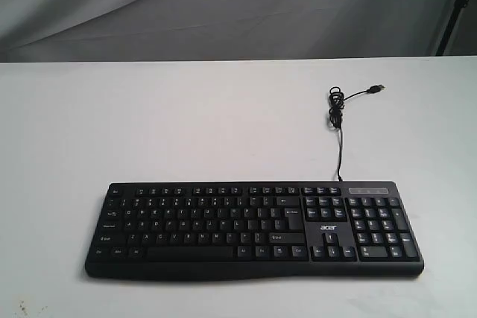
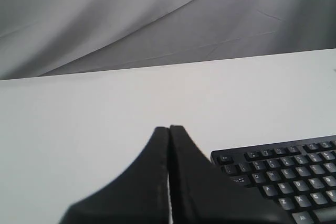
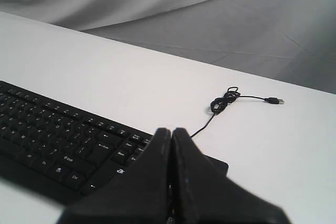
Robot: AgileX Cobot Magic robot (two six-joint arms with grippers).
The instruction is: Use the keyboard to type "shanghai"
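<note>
The black keyboard (image 1: 253, 230) with white legends and an "acer" logo lies flat near the table's front edge. Its thin USB cable (image 1: 337, 117) coils behind the number pad. Neither gripper shows in the exterior view. In the left wrist view my left gripper (image 2: 169, 128) is shut and empty, hovering off the Esc corner of the keyboard (image 2: 286, 174). My right gripper (image 3: 171, 130) is likewise shut on nothing, above the number-pad end of the keyboard (image 3: 58, 140), hiding that end. The cable (image 3: 223, 100) lies beyond it.
A white table (image 1: 186, 124) carries the keyboard. A grey draped cloth (image 1: 223, 5) hangs behind its far edge. A dark upright post (image 1: 455, 5) stands at the back right.
</note>
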